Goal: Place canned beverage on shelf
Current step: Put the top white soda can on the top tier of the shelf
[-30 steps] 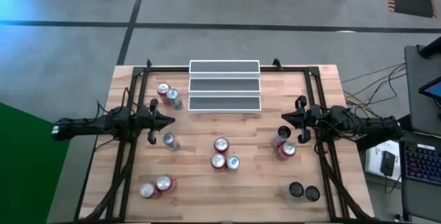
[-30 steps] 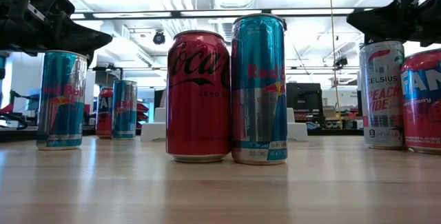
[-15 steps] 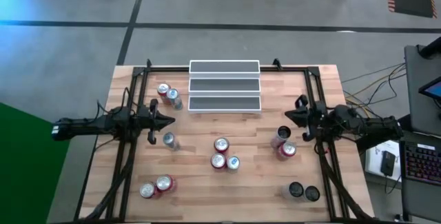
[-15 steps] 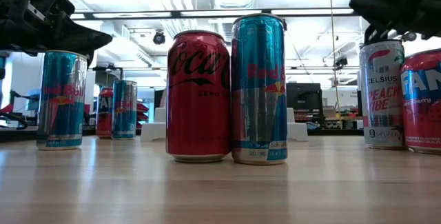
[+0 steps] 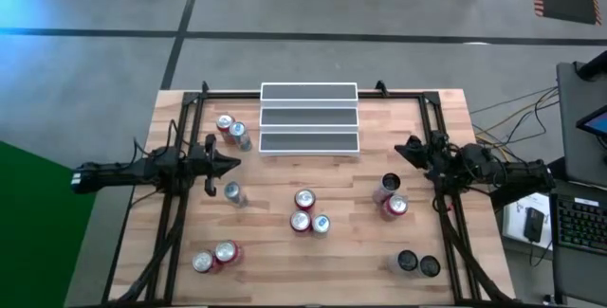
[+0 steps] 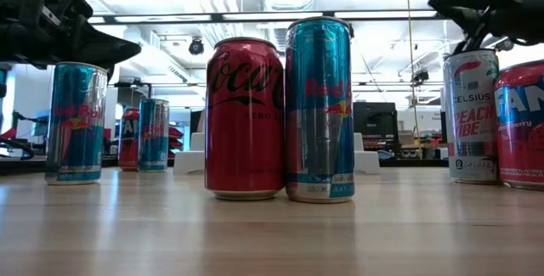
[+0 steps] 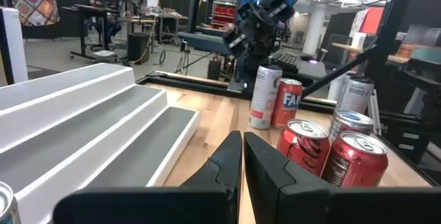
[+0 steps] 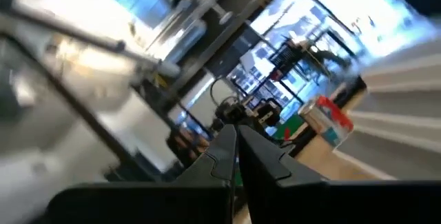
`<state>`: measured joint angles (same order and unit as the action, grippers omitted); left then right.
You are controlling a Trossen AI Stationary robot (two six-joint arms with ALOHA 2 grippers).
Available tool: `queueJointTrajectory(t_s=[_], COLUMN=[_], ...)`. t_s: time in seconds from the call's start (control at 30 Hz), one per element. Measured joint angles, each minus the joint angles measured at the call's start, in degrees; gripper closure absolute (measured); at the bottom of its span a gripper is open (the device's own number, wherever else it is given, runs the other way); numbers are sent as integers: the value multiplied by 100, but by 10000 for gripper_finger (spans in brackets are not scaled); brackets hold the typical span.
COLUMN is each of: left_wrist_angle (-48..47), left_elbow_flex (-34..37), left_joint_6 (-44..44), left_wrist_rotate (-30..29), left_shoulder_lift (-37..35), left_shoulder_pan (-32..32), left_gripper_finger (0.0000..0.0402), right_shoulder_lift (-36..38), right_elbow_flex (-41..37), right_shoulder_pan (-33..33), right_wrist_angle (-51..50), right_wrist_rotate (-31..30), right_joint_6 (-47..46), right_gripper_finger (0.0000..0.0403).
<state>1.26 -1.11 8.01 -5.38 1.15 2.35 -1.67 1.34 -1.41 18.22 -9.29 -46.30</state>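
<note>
High view, taken left to right: places the left gripper (image 5: 230, 165) over the left part of the table (image 5: 360, 270), jaws pressed together and holding nothing, with a slim blue can (image 5: 232, 192) just on its near side and a pair of cans (image 5: 226, 124) on its far side. Risks knocking that slim can flat if lowered with jaws together, tall and narrow as it looks in the low view; calls for opening first. Finds the shelf (image 5: 309, 118) at the far middle of the table, all three steps bare, no can on it yet. Shows a tight cluster of three cans (image 5: 302, 220) at the centre, touching or nearly so; leaves little room for a finger between them, so risks dragging or toppling a neighbour during a grasp there. Puts the right gripper (image 5: 406, 147) at the right side, jaws likewise together and empty, well right of the shelf's near corner, with a dark-topped can (image 5: 391, 184) and a red can (image 5: 395, 206) just on its near side. Suggests a tilted wrist from the slanted right wrist view; risks a skewed approach that shoves the dark-topped can against the red one. Warns also of a can set too near a step's edge tipping onto the tread below.
</note>
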Motion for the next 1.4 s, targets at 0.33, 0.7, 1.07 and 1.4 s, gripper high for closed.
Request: queueJointTrajectory(t_s=[0.33, 0.7, 1.07, 1.4], left_wrist_angle=[939, 1366, 1426, 609], left_elbow_flex=[-1, -1, -22, -1244], left_joint_6=[999, 3162, 3374, 2800], left_wrist_rotate=[30, -952, -1737, -1828], left_shoulder_lift=[-1, 16, 466, 1474], left_shoulder_pan=[0, 0, 0, 17], left_gripper_finger=[400, 400, 348, 271], right_shoulder_lift=[-48, -363, -376, -456], right_elbow_flex=[7, 11, 11, 705], right_shoulder_pan=[2, 0, 0, -13], right_wrist_angle=[-336, -297, -293, -1566], right_wrist_rotate=[-1058, -1917, -1922, -2387], right_joint_6=[-1000, -923, -798, -1114], right_gripper_finger=[394, 393, 268, 137])
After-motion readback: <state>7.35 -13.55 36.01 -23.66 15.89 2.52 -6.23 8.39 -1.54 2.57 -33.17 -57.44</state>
